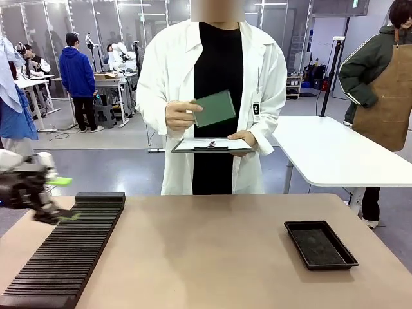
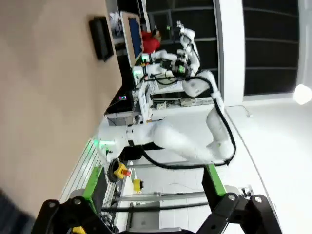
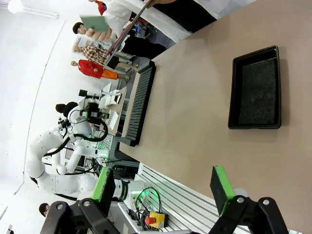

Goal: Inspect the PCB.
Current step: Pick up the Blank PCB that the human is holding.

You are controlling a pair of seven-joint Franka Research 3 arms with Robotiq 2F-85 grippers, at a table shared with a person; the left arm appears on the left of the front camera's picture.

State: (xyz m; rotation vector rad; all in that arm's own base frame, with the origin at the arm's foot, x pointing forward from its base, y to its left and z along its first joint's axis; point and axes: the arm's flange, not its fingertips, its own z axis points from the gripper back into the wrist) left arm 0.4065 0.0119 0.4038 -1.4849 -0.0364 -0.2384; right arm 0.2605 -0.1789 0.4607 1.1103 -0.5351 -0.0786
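Note:
The PCB (image 1: 214,108) is a thin green board held up at chest height by the person's hand (image 1: 180,116) across the table; it also shows small in the right wrist view (image 3: 93,22). The person's other hand carries a clipboard (image 1: 211,145). My left gripper (image 1: 63,198) hangs open at the table's left edge, beside the far end of the black slotted rack (image 1: 71,251), with nothing between its green pads (image 2: 92,187). My right gripper (image 3: 163,195) stands open and empty above the table's near side.
A shallow black tray (image 1: 320,244) lies on the right of the tan table (image 1: 206,251); it also shows in the wrist views (image 3: 256,87) (image 2: 101,38). The long rack (image 3: 139,105) runs along the left side. A white table (image 1: 328,151) stands behind at the right.

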